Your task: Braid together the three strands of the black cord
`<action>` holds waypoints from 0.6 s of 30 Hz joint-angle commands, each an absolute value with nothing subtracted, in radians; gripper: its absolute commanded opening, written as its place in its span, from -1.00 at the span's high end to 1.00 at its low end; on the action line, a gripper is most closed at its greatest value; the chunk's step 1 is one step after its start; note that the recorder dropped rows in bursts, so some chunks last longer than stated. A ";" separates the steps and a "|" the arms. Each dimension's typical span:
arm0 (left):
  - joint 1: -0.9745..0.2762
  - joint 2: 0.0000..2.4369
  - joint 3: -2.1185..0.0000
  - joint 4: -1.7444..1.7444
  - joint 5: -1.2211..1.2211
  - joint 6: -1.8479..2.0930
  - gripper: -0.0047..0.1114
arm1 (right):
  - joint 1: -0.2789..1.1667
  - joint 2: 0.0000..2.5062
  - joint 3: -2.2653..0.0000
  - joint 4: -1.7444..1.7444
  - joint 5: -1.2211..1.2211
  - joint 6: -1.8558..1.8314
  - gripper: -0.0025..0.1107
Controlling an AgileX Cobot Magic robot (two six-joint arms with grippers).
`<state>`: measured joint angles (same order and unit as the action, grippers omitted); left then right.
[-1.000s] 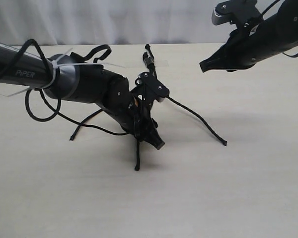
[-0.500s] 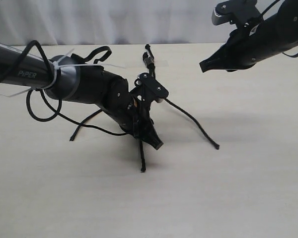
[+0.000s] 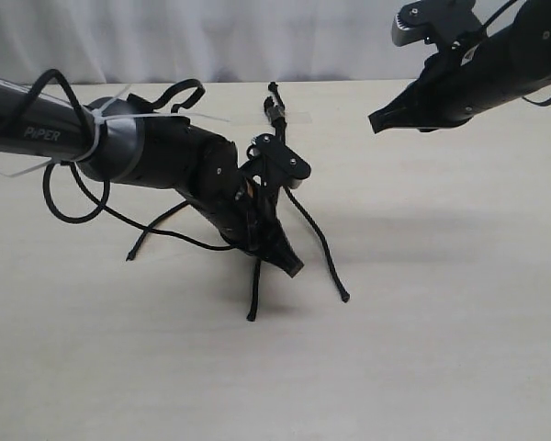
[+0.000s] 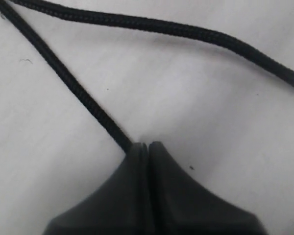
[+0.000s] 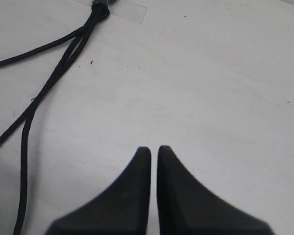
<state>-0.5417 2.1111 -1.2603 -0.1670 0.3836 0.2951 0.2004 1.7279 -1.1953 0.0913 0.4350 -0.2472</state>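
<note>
Farthest out from the knotted head [image 3: 275, 112] of the thin black braided cord [image 5: 73, 46], the knobbed tip of the middle matte black strand [image 3: 253, 292] is seen lying on the pale table [image 3: 441, 349]. Slightly closer to the head, this strand [image 4: 78, 90] runs under the pressed-together jaws of the left gripper [image 3: 294, 268] [image 4: 148, 145], low over the table. A second strand [image 3: 320, 243] is trailed from the head on the right gripper's side, and a third strand [image 3: 140, 246] is spread to the opposite side. The head itself [image 5: 101, 5] is fixed down with clear tape [image 3: 303, 116]. Beyond and above the head, the right gripper [image 3: 375, 122] [image 5: 154, 149] is held aloft, jaws closed together on nothing.
</note>
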 commanded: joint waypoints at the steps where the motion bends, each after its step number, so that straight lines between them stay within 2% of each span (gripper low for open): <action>1: -0.545 2.098 -1.260 -0.170 0.401 0.257 0.66 | 0.200 1.729 -1.191 0.093 0.422 -0.256 0.88; 4: -0.545 2.098 -1.260 -0.179 0.409 0.255 0.38 | 0.200 1.729 -1.191 0.093 0.422 -0.256 0.88; 7: -0.547 2.106 -1.260 -0.179 0.411 0.255 0.29 | 0.200 1.729 -1.191 0.093 0.422 -0.254 0.88; 14: -0.547 2.123 -1.260 -0.176 0.411 0.255 0.32 | 0.200 1.729 -1.191 0.093 0.422 -0.254 0.88; 16: -0.547 2.123 -1.260 -0.176 0.411 0.255 0.45 | 0.200 1.729 -1.191 0.093 0.422 -0.254 0.88; 18: -0.547 2.123 -1.260 -0.170 0.411 0.255 0.67 | 0.200 1.729 -1.191 0.093 0.422 -0.254 0.88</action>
<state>-0.5456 2.1220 -1.2603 -0.1690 0.4095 0.2633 0.2004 1.7279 -1.1953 0.0913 0.4350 -0.2472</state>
